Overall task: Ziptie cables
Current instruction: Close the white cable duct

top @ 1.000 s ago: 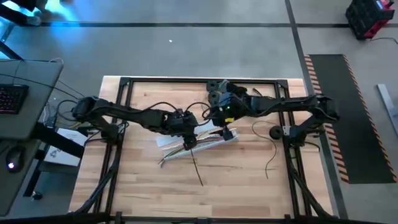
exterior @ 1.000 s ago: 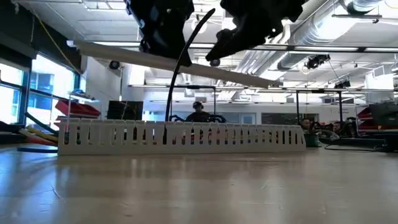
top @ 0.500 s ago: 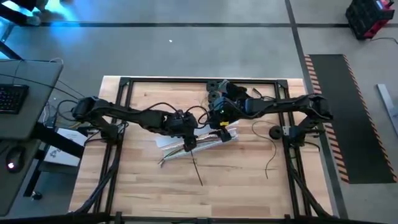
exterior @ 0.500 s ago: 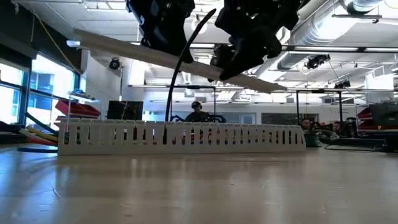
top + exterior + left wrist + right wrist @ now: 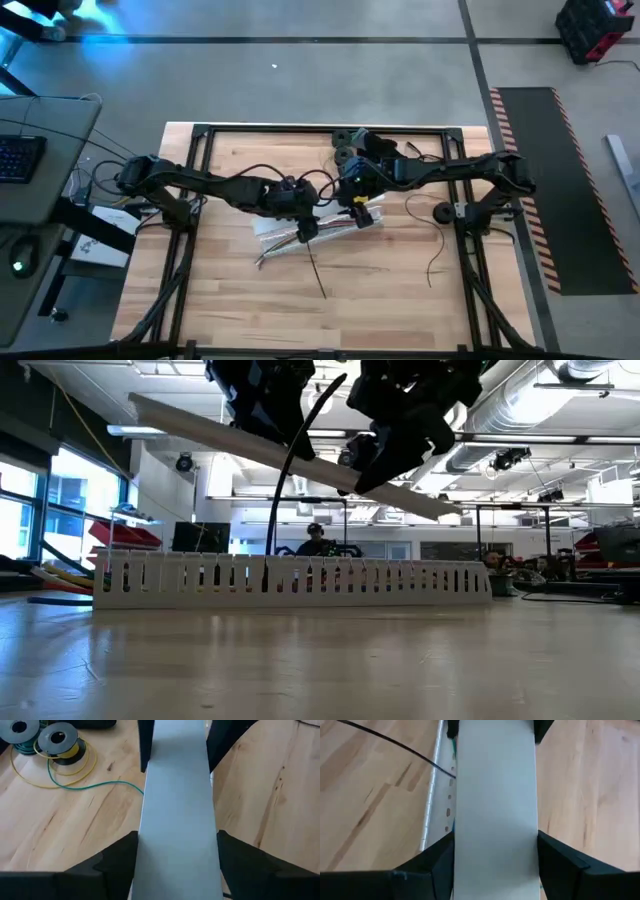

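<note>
A flat white strip (image 5: 290,455) is held tilted above the slotted white channel (image 5: 290,578) on the worktop (image 5: 380,285), clamped at one end by the left end effector (image 5: 175,855) and at the other by the right end effector (image 5: 495,852). The cables (image 5: 290,246) lie in and beside that channel.

Two dark arms (image 5: 210,185), looping cables

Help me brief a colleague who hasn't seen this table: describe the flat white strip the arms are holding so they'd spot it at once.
Look mid-table, where both arms meet. The left gripper and right gripper both grip one long, plain white strip in the air, tilted. Unlike the slotted white channel on the table beneath, it has no slots.
</note>
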`<state>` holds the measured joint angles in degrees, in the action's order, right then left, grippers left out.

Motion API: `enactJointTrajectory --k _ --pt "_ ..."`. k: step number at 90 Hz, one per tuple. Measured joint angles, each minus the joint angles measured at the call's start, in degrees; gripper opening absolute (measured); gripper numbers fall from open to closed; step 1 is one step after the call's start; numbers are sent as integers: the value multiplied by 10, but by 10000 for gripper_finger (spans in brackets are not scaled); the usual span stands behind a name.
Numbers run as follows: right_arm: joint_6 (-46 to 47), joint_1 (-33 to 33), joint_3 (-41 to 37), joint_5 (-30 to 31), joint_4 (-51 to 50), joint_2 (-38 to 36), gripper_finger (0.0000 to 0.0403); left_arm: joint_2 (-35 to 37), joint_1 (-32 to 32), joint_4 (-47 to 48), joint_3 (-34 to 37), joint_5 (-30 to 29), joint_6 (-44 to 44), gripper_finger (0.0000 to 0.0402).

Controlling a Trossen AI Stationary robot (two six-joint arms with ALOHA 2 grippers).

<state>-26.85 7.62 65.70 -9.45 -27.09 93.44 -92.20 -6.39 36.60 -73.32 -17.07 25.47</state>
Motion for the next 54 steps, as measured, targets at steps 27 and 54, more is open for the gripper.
enactJointTrajectory --k 27,54 --pt "14 -2 0 -2 -57 1 204 5 -3 -1 0 13 27 275" --pt "35 -49 0 21 -67 8 204 47 -73 80 0 -71 244 249"
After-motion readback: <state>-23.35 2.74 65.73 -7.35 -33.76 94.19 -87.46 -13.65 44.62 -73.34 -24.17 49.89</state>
